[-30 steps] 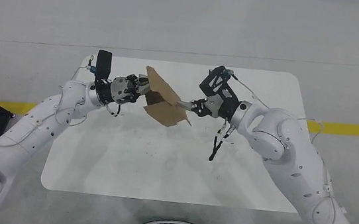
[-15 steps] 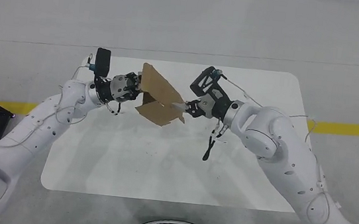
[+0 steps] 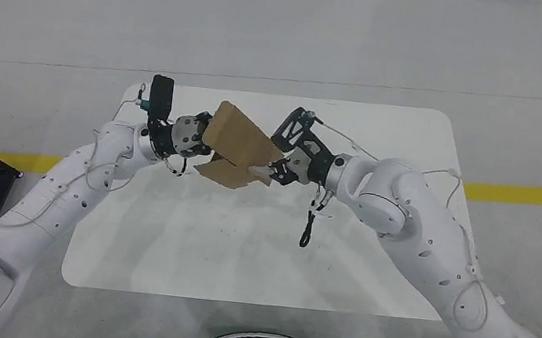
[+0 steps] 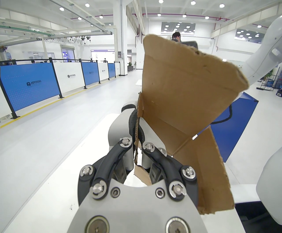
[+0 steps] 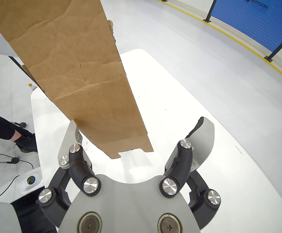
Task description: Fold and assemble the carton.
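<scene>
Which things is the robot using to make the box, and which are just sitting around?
For the job:
carton
left gripper, pinching the carton's edge
right gripper, open at the carton's other side
white table below

Just around:
blue fence panels
yellow floor line

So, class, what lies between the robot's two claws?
The part-folded carton; the top view shows it spanning the stretch from the left claw to the right claw.
</scene>
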Controlling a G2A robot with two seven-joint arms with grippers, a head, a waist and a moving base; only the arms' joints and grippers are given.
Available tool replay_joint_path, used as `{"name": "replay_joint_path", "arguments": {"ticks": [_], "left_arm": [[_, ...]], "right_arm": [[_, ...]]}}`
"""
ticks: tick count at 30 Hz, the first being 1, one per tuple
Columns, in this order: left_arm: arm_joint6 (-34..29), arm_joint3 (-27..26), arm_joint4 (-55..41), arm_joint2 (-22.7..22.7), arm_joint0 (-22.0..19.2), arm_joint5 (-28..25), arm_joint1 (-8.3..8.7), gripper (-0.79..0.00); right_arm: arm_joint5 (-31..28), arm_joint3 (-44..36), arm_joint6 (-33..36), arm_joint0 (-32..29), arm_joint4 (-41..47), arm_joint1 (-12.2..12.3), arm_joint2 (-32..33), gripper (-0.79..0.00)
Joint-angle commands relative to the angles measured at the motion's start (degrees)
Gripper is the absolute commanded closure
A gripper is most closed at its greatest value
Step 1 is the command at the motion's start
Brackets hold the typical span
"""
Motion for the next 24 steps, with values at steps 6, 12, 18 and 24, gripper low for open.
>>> {"name": "replay_joint_path", "arguments": {"ticks": [6,12,18,24], "left_arm": [[-0.92,-0.32,0.99,-1.34,0.32,0.0,0.16,0.0],[-0.92,-0.32,0.99,-1.34,0.32,0.0,0.16,0.0],[3.14,-2.9,-8.25,-1.76,4.17,0.0,-0.14,0.0],[3.15,-6.71,-22.59,0.65,5.38,0.0,-0.33,0.0]], "right_arm": [[-1.16,-2.86,-2.17,-3.45,2.23,1.18,7.56,-0.785],[-1.16,-2.86,-2.17,-3.45,2.23,1.18,7.56,-0.785],[0.7,-4.0,-5.07,-5.77,1.61,1.63,11.54,-0.785],[2.45,-7.85,-6.19,-12.7,0.88,2.95,20.93,-0.785]]}}
